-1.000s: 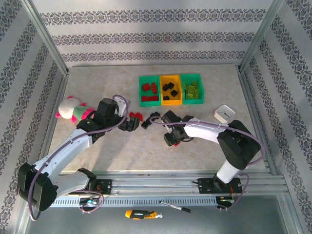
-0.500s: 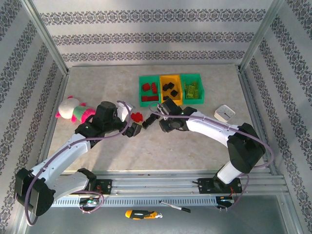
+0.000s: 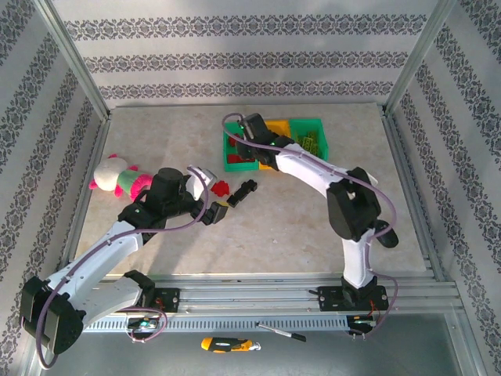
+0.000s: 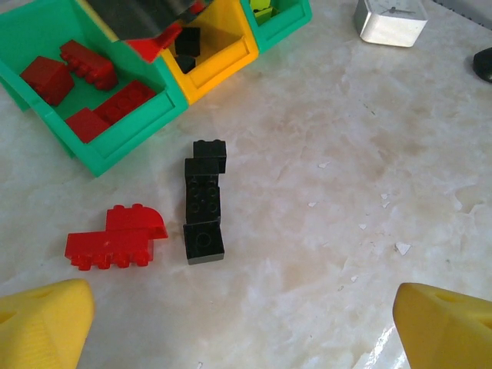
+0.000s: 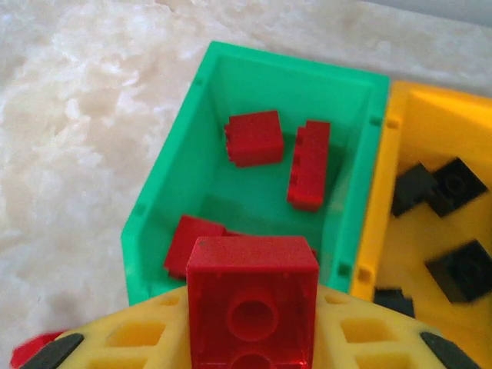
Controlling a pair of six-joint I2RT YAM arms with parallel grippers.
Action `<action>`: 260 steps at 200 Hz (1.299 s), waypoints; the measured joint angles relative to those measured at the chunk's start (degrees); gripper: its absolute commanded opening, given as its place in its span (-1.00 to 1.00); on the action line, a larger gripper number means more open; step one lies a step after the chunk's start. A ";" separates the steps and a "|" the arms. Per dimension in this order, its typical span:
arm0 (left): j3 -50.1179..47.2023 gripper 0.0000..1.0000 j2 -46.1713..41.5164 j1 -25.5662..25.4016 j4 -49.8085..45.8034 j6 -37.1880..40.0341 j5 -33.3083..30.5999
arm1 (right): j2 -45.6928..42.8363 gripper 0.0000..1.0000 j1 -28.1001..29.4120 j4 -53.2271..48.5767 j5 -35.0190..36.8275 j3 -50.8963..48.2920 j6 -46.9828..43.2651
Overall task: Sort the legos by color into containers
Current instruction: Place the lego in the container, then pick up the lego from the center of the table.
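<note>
The right hand (image 5: 252, 342) is pinched on 1 red lego (image 5: 252, 280) and holds it above the left green container (image 5: 165, 184). This is the left end of a joined row of 3 containers standing toward the far edge of the table (image 3: 313, 227). Loose red legos (image 5: 310, 165) lie on that container's floor. The yellow container (image 5: 377, 192) in the middle holds black legos (image 5: 442, 184), and the right green container (image 3: 311, 121) holds lime legos (image 3: 309, 145).

The left hand (image 4: 242, 330) is spread wide with nothing between its yellow fingertips (image 4: 42, 327). It hangs over the middle of the table, pointing toward the containers. Just ahead of it, 2 pieces lie on the bare table in front of the left green container, apart from its wall. These are a red lego piece (image 4: 115, 238) and a black lego strip (image 4: 204, 204) of several joined bricks. They lie close beside each other without touching.

A plush toy (image 3: 117, 176) lies near the left edge of the table. A white clock (image 4: 390, 19) sits to the right of the containers.
</note>
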 measured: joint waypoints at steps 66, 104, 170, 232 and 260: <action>-1.42 0.99 -0.57 0.00 0.66 0.44 -0.24 | 13.64 -0.33 -0.72 2.16 1.31 12.31 -1.55; -2.32 0.98 -1.53 0.00 0.68 0.72 -0.92 | 18.58 -0.29 -1.14 1.57 1.33 17.62 -1.77; -2.43 0.98 -0.74 0.00 1.29 -1.33 -6.49 | 18.38 0.50 -1.49 1.53 0.66 18.78 -2.78; -2.75 0.99 5.18 0.04 4.96 -14.60 -18.08 | 2.78 0.94 -1.46 3.21 -0.55 3.98 -4.87; -0.28 0.99 11.58 0.15 4.68 -21.75 -23.21 | -9.62 0.95 -1.33 6.05 -1.66 -7.85 -6.10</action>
